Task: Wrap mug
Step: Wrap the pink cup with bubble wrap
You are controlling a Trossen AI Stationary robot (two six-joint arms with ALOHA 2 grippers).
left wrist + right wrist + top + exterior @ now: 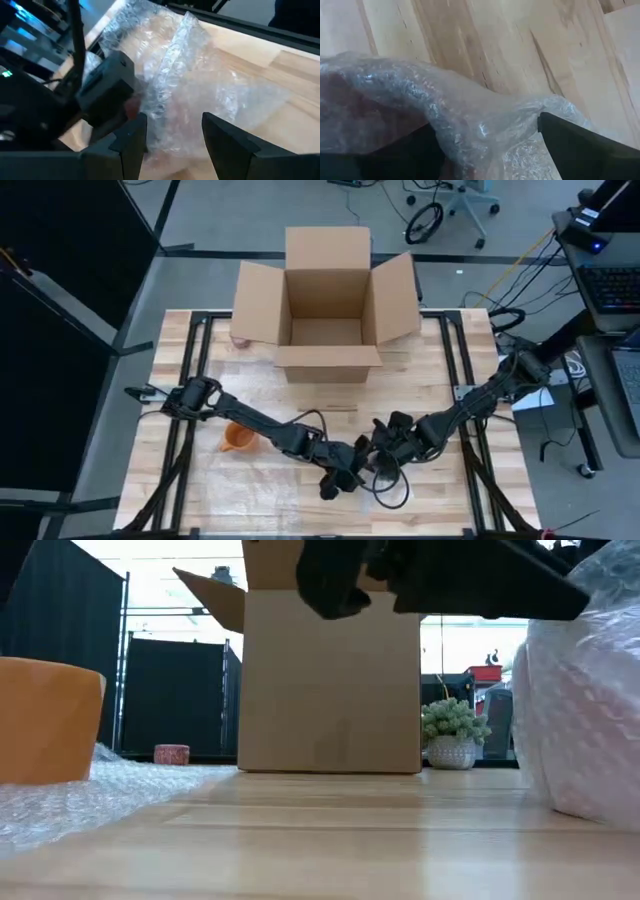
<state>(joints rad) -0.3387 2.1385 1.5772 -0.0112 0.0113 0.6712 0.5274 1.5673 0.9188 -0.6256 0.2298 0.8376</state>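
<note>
A bundle of clear bubble wrap [200, 85] with something reddish [132, 107] inside lies on the wooden table near its front edge; it also shows in the low view [585, 700]. My right gripper [487, 150] stands open around a fold of the wrap. My left gripper [172, 142] stands open, with its fingers on either side of the wrap; I cannot tell whether it touches. Both meet at the table's near middle [360, 465]. An orange mug [238, 438] lies on its side to the left on a flat part of the wrap [60, 805]. My right gripper has a loose, crumpled fold of the bubble wrap [485, 122] between its two open fingers, with several layers bunched together. The wrap bulges up between the fingers and spreads away over the table. The fingers' contact faces are hidden by the wrap itself.
An open cardboard box [325, 310] stands at the table's far middle, flaps out. A small pink thing [238, 340] sits by the box's left side. A cable loop [390, 490] lies near the grippers. Bare wood lies to the right and far left.
</note>
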